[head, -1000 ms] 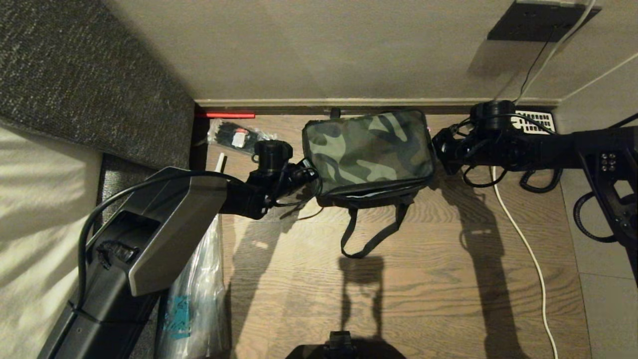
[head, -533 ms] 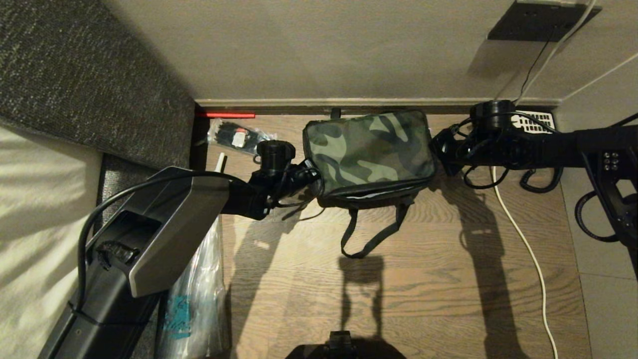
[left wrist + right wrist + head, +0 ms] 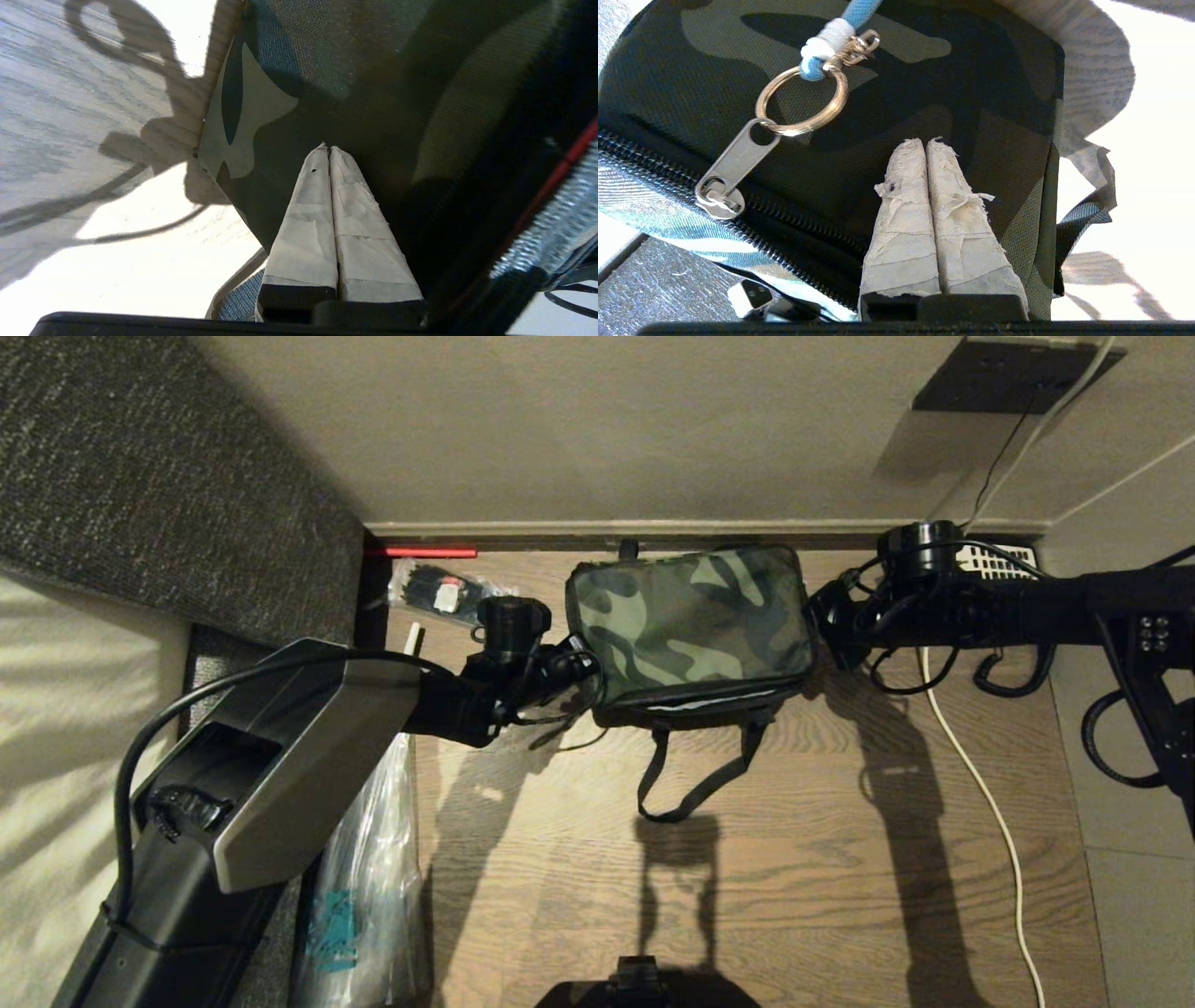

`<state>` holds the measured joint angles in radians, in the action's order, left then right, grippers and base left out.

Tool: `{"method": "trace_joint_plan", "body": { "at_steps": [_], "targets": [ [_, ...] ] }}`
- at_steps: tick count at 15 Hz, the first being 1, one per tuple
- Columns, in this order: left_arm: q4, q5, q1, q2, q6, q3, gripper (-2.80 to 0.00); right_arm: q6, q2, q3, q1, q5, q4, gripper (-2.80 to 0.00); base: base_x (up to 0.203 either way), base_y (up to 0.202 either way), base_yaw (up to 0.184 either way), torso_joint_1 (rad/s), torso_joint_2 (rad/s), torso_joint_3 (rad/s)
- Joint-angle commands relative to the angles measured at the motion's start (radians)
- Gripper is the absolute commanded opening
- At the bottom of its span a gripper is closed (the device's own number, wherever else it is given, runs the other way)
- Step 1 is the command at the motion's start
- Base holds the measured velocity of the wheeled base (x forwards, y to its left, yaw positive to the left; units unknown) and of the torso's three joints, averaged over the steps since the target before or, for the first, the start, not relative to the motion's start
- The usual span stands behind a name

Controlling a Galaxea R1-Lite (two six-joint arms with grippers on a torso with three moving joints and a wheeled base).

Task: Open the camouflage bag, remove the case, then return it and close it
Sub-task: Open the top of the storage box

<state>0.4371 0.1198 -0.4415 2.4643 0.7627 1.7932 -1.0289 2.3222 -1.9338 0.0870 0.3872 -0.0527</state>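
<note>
- The bag [image 3: 689, 623] sits between the left gripper [image 3: 329, 149] and right gripper [image 3: 924, 140], both with fingers pressed together against its ends.
- Its long axis runs left-right, lid up.

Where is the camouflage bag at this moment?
In the head view the camouflage bag lies on the wooden floor against the wall's baseboard, between the left hand and the right hand.
</note>
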Motion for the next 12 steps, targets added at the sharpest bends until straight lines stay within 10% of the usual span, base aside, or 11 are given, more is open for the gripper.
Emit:
{"method": "trace_joint_plan", "body": {
  "at_steps": [1, 12],
  "targets": [
    [0.0, 0.001, -0.002, -0.027, 0.016, -0.006, -2.8, -0.006, -0.016, -0.001, 0.01, 0.007, -0.006, -2.8, 0.0, 0.0, 0.0, 0.0, 0.0, 0.0],
    [-0.011, -0.002, -0.026, -0.166, 0.033, -0.113, -2.8, -0.012, -0.104, 0.013, 0.056, -0.007, -0.096, -2.8, 0.0, 0.0, 0.0, 0.0, 0.0, 0.0]
  ]
}}
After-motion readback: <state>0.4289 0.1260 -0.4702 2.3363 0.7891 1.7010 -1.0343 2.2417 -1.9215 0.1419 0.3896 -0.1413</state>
